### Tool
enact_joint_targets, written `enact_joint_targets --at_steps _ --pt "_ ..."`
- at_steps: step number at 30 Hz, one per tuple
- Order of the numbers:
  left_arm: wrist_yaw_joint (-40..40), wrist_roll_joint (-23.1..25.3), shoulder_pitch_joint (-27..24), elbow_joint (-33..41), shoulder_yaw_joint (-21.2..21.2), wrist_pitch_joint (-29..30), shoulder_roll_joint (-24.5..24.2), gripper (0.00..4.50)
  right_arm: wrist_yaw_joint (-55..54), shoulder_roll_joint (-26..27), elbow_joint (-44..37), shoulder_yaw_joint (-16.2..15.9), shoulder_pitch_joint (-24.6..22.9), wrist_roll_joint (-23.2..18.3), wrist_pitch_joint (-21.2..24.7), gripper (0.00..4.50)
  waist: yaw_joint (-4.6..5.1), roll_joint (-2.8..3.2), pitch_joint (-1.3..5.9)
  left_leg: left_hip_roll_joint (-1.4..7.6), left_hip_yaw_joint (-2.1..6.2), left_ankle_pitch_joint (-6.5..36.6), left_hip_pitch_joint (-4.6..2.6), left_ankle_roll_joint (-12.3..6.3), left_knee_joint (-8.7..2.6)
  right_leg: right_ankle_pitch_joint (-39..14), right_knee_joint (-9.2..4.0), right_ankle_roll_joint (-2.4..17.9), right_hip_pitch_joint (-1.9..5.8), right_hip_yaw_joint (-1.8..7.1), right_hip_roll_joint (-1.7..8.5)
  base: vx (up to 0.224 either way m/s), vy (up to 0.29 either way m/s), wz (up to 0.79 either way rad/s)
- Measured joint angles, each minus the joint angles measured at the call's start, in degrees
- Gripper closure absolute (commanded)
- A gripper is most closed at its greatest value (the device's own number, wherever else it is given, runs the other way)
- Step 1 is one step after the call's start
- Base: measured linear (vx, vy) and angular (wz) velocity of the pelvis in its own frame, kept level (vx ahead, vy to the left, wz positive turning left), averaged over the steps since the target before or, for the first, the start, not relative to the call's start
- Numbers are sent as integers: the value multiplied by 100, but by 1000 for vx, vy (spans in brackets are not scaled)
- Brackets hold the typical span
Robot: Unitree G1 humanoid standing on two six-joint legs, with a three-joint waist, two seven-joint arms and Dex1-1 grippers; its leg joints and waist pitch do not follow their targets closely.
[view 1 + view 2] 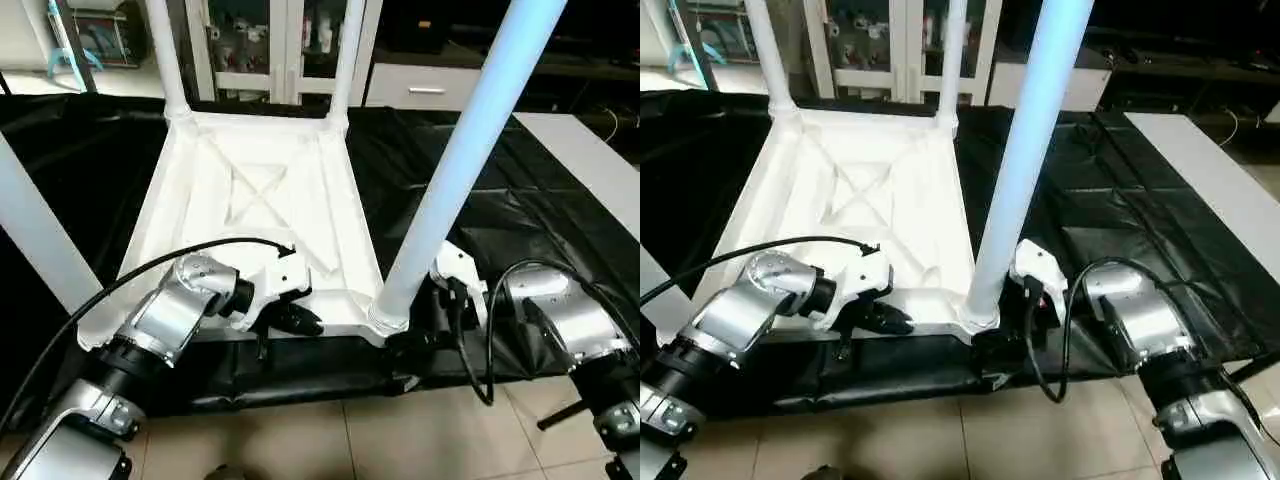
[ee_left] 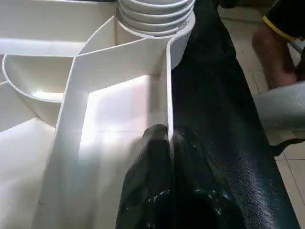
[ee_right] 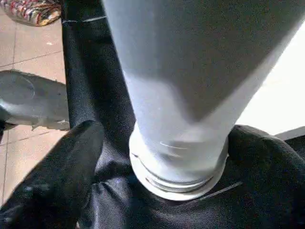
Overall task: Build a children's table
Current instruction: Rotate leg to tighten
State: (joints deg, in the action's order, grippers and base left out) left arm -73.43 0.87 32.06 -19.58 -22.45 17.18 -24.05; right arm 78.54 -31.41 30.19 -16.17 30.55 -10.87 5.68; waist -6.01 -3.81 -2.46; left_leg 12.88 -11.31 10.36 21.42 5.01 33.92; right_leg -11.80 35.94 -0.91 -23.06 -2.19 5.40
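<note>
The children's table [image 1: 255,215] lies upside down on the desk [image 1: 560,230], its X-ribbed underside facing up, at the centre of the head views and running from about 12 o'clock down to 6 o'clock. The desk is covered in wrinkled, glossy black cloth that hangs over the near edge. A bare pale strip of surface [image 1: 590,165] shows at 3 o'clock, beyond the cloth.

Legs stand up from the corner lobes: two at the far corners near 12 o'clock, one at the near right corner [image 1: 455,165] that rises steeply toward 1 o'clock, and one at the near left corner [image 1: 35,235] at 9 o'clock.

The left hand [image 1: 300,322] sits at the near rim of the top, around 6 o'clock. Its two black fingers [image 2: 157,191] are pinched together on the thin upright rim wall, one finger inside the rim and one outside against the black cloth.

The right hand [image 1: 455,300] is at the base of the near right leg, around 5 o'clock. In its wrist view the fingers [image 3: 57,176] are spread wide, one on each side of the leg's ribbed collar where it meets the socket; whether they touch the leg I cannot tell.

Below the desk's near edge is a floor of beige tiles [image 1: 380,440]. Behind the desk, at 12 o'clock, stands a white cabinet with glass doors [image 1: 280,45], and a white drawer front [image 1: 420,88] is at 1 o'clock. A turquoise stool [image 1: 70,50] stands at 10 o'clock. A person's leg [image 2: 274,45] shows beside the desk in the left wrist view.
</note>
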Motion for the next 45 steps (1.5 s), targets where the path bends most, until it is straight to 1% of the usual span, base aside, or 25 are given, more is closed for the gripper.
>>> enact_joint_targets --at_steps 3,5,6,7,8,10,11,12,14,21,25,28,30,31,32,34,35,37,38,41,43,45 --pt "1 0 -1 0 7 3 7 450 65 47 146 18 53 -16 -77 79 -16 0 0 1 0 0 -1 -1 1 0 2 0 -1 -1 0 0 0 0" --pt "1 2 -1 0 7 3 5 450 69 107 250 68 57 -23 -141 85 -24 0 0 1 0 -1 -1 -1 2 0 5 0 -1 0 0 0 0 0" --pt "-2 2 -1 0 3 3 5 450 74 109 272 73 57 -22 -149 104 -31 0 0 1 0 -1 -1 -1 2 0 5 0 -1 0 0 0 0 0" --pt "-3 2 -1 0 4 3 5 450 76 113 275 74 57 -21 -156 104 -33 0 0 1 0 -1 -2 -1 4 0 6 0 -1 0 0 0 0 0" --pt "-4 2 -1 0 4 2 1 450 75 123 287 78 58 -16 -173 118 -33 0 0 1 0 -1 -1 -1 6 0 8 0 -1 1 0 0 0 0" --pt "-18 2 -1 -2 -5 -2 -1 450 75 138 360 88 65 1 -246 130 -41 0 0 1 0 -1 -2 -1 9 0 10 0 0 1 0 0 0 0" --pt "-19 2 -1 -9 -6 -10 -1 450 75 144 385 88 68 4 -281 148 -44 0 0 1 0 -1 -2 -1 11 0 11 1 0 1 0 0 0 0" --pt "-19 2 -1 -14 -6 -13 -1 450 75 146 392 88 69 6 -297 148 -43 0 0 1 0 -1 -2 -1 13 1 12 1 0 2 0 0 0 0" --pt "-18 2 -1 -30 -5 -20 1 450 75 167 446 90 69 28 -398 169 -41 -3 2 1 0 -1 -3 -1 14 1 14 1 0 2 0 0 0 0" --pt "-10 10 -2 -51 0 -23 11 450 53 275 505 140 60 66 -485 180 -35 -6 4 1 0 -1 -7 -1 16 1 17 2 4 3 0 0 0 0" --pt "25 52 2 -143 17 -53 67 450 -16 378 651 272 18 45 -517 181 -32 -12 9 1 0 -1 -23 0 18 5 19 8 18 5 0 0 0 0" --pt "405 146 94 -336 101 -18 239 450 -552 594 788 604 -118 -26 -438 182 -15 -23 13 0 1 -2 -39 0 21 16 19 24 31 10 0 0 0 0" --pt "790 211 200 -534 167 70 423 450 -1199 845 929 887 -146 -87 -274 183 33 -23 12 -1 3 -2 -38 1 21 21 19 29 27 13 1 0 0 0" --pt "987 260 252 -604 203 136 519 450 -1545 991 974 1012 -146 -103 -189 183 73 -23 12 -2 4 -3 -37 2 21 25 20 30 22 12 1 0 0 0" --pt "1133 286 267 -624 226 192 599 450 -1808 1068 1015 1107 -147 -154 -146 183 103 -20 10 -2 9 -3 -35 3 21 31 19 31 13 12 2 0 0 0" --pt "1378 323 321 -694 251 307 732 450 -2130 1176 1045 1186 -151 -189 -107 184 110 -9 11 -1 16 -4 -38 4 21 36 18 29 15 7 1 0 0 0" --pt "1595 342 405 -811 302 409 862 450 -2481 1308 1053 1296 -150 -186 -92 184 117 -3 11 -2 11 -4 -37 4 18 41 18 30 10 8 -1 0 0 0" --pt "2127 407 565 -1083 423 580 1180 450 -3410 1634 1089 1483 -120 -65 -134 184 139 26 11 -2 10 -7 -36 10 18 51 18 25 4 10 -3 0 0 0" --pt "2554 472 700 -1330 522 649 1432 450 -4170 1932 1183 1622 -35 41 -211 184 165 50 3 -3 9 -10 -34 14 19 53 17 24 2 12 -3 0 0 0" --pt "3358 574 957 -1725 595 632 1846 450 -5628 2450 1433 1850 216 236 -435 184 235 89 -16 -8 8 -10 -17 15 17 53 11 21 -14 8 -5 0 0 0" --pt "3521 579 985 -1777 595 604 1921 450 -5897 2532 1491 1863 250 254 -541 185 232 106 -17 -8 6 -10 -11 14 13 44 5 6 -15 5 -5 0 0 0" --pt "3645 640 1031 -1839 594 530 1985 450 -6145 2629 1512 1908 262 270 -650 185 212 109 -19 -9 5 -9 -1 12 -2 40 -13 1 -18 -1 -5 0 0 0"
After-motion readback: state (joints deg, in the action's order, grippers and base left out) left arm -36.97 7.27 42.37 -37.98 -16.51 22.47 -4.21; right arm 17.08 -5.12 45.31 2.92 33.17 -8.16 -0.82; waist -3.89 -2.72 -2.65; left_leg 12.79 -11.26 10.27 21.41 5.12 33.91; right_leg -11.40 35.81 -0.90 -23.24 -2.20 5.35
